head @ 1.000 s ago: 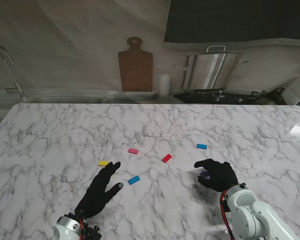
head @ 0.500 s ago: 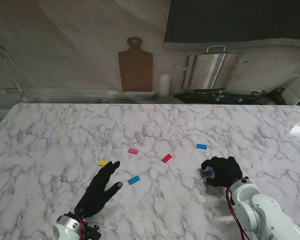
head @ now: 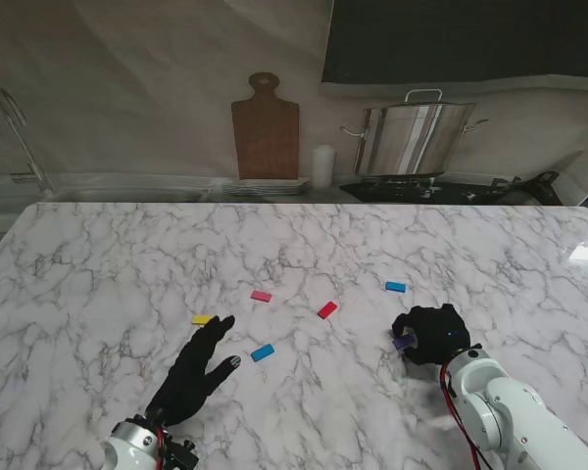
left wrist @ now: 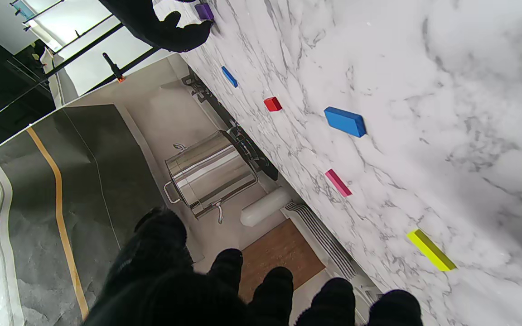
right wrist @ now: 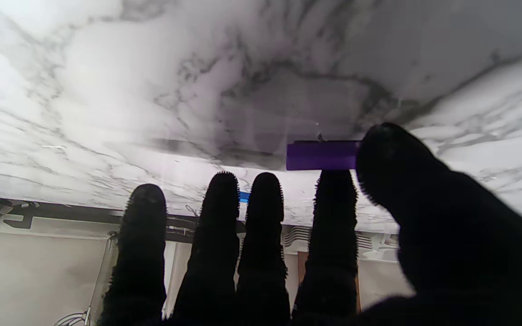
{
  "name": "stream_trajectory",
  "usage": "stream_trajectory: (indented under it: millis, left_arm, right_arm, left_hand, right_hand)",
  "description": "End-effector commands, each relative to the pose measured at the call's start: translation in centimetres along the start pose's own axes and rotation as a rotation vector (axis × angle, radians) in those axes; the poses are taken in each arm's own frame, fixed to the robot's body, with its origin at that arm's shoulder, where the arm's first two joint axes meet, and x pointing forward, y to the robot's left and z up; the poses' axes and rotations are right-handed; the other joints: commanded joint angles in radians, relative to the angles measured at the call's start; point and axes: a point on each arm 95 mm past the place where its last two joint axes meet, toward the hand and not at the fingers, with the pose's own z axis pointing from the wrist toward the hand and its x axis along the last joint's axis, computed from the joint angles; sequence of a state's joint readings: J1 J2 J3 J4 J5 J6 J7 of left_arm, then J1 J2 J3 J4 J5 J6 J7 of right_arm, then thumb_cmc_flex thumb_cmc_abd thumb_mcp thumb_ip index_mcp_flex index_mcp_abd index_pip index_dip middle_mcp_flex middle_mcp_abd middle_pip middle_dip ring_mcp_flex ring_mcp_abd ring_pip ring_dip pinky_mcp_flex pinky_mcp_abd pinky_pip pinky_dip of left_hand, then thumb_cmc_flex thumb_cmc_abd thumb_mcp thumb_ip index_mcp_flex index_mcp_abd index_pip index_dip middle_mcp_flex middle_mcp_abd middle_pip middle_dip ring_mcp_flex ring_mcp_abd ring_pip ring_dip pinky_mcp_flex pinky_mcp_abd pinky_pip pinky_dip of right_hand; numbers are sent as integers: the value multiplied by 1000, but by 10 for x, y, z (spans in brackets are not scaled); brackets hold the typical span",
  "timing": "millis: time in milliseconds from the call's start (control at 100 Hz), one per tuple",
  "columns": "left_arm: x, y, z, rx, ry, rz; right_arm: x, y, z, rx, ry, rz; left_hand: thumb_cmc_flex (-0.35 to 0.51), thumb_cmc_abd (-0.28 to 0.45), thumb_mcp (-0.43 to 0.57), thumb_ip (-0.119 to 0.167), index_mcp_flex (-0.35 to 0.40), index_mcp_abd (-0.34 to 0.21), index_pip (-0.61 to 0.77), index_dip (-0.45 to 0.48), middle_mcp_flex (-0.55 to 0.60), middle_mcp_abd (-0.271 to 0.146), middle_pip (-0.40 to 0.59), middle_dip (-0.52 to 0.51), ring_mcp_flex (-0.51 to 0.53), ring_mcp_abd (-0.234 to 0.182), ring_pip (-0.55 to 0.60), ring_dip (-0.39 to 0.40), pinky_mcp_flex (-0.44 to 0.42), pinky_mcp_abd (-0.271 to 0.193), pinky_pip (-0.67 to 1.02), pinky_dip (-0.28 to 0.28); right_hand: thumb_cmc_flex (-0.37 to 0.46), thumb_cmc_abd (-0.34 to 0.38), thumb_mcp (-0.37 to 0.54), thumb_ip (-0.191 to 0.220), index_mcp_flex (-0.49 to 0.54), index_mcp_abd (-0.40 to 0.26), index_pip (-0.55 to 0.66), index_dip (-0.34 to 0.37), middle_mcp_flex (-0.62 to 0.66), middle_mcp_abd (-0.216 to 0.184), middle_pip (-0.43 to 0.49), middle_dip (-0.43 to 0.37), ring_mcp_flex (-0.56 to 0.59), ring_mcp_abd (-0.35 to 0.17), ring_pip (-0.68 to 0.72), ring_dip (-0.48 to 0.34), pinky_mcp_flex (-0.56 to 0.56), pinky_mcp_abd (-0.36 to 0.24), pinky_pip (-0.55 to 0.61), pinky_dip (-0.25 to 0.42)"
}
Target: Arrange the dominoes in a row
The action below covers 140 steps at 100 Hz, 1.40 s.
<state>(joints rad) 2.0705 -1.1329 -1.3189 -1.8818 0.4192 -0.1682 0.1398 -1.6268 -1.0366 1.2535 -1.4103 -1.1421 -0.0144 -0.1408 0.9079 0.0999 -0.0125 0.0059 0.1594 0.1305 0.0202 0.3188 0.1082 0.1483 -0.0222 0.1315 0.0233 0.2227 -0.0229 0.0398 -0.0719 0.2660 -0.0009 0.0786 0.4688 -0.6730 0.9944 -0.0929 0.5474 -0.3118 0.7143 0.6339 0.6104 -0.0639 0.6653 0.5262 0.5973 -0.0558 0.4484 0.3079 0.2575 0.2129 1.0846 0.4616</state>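
Observation:
Five dominoes lie flat on the marble table (head: 98,264): yellow (head: 203,319), pink (head: 262,296), red (head: 327,309), blue (head: 263,352) and light blue (head: 396,287). My right hand (head: 433,336), in a black glove, is shut on a purple domino (head: 404,342). The right wrist view shows that purple domino (right wrist: 322,155) pinched between thumb (right wrist: 401,176) and index finger, close over the marble. My left hand (head: 201,367) rests open with fingers spread, between the yellow and blue dominoes and touching neither. In the left wrist view, the blue domino (left wrist: 345,121) and yellow domino (left wrist: 431,250) lie beyond its fingertips (left wrist: 283,280).
Beyond the table's far edge stand a steel pot (head: 412,137), a wooden cutting board (head: 266,127), a white cylinder (head: 322,166) and a stack of plates (head: 265,186). A sink tap (head: 20,137) is at the far left.
My right hand's fingers have curled shut around the purple domino and the hand has shifted slightly right and farther from me. The left hand and the other dominoes have not moved.

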Motion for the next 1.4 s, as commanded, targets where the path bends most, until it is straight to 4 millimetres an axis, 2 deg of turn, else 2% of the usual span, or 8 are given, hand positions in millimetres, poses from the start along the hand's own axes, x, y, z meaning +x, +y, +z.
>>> stream_trajectory:
  millis: [0,190,380,690,810,960,1220,1390]
  left_arm:
    - [-1,3,-1,-16,-5,-4]
    - [-1,3,-1,-13,-3,-3]
    - [-1,2,-1,-10,-3,-3]
    - [-1,2,-1,-6,-5,-2]
    - [-2,1,-1,-4,-5,-3]
    - [-2,1,-1,-2,-6,-3]
    - [-2,1,0,-1,-5,-2]
    - [-2,0,0,0,-5,-2]
  right_arm:
    - [0,-4,0,6,8,-4]
    - [2,-5,3,2,18,-12]
    - [2,-6,5,-4,17,-20]
    - [2,-9,5,9,18,-21]
    - [3,-10,6,14,19,-20]
    - [3,-10,6,15,21,-16]
    - [3,-10,6,4,34,-4]
    - [4,-11,6,-9,42,1]
  left_hand:
    - [36,5,-3,-3,-19,-16,6,19,-16,-14,4,-1,-25,-6,-5,6,6,-16,-12,10]
    - [35,5,-4,-3,-25,-17,4,20,-17,-13,3,-4,-25,-6,-5,5,6,-16,-12,10]
    - [36,5,-3,-3,-26,-17,4,22,-17,-14,3,-6,-25,-7,-6,4,6,-16,-13,10]
    - [35,5,-3,-3,-30,-16,-6,20,-17,-15,2,-9,-25,-6,-5,3,6,-16,-12,11]
    - [35,5,-3,-3,-30,-15,-11,20,-17,-15,2,-11,-25,-6,-5,3,6,-16,-12,11]
    - [35,5,-3,-3,-31,-11,-20,19,-18,-15,1,-14,-25,-7,-6,3,6,-16,-12,12]
    - [34,6,-3,-2,-29,-8,-28,9,-18,-15,1,-18,-25,-6,-6,2,6,-16,-12,13]
    - [34,5,-3,-2,-28,-10,-28,5,-18,-14,1,-18,-25,-6,-5,2,6,-15,-12,13]
  right_hand:
    - [28,-56,40,-49,44,-51,35,-1,19,-17,31,19,22,6,29,17,7,1,30,16]
    - [59,-86,40,-114,74,-77,98,-78,41,-20,42,35,40,3,44,24,17,1,44,10]
    - [108,-117,35,-155,108,-113,206,-108,66,-23,55,47,59,2,57,29,28,3,55,8]
    - [137,-128,26,-165,190,-144,309,-93,87,-22,54,47,71,2,56,28,30,7,58,6]
    - [139,-128,29,-164,198,-143,332,-72,90,-21,51,46,73,1,55,28,29,8,57,5]
    - [140,-132,44,-160,192,-134,353,4,115,-14,22,28,92,7,46,24,32,12,57,3]
    - [149,-140,89,-149,179,-167,359,112,362,-33,-111,-31,252,1,2,21,95,29,56,-15]
    - [152,-150,111,-148,176,-180,359,139,495,-61,-175,2,316,-14,-7,35,122,28,65,-29]
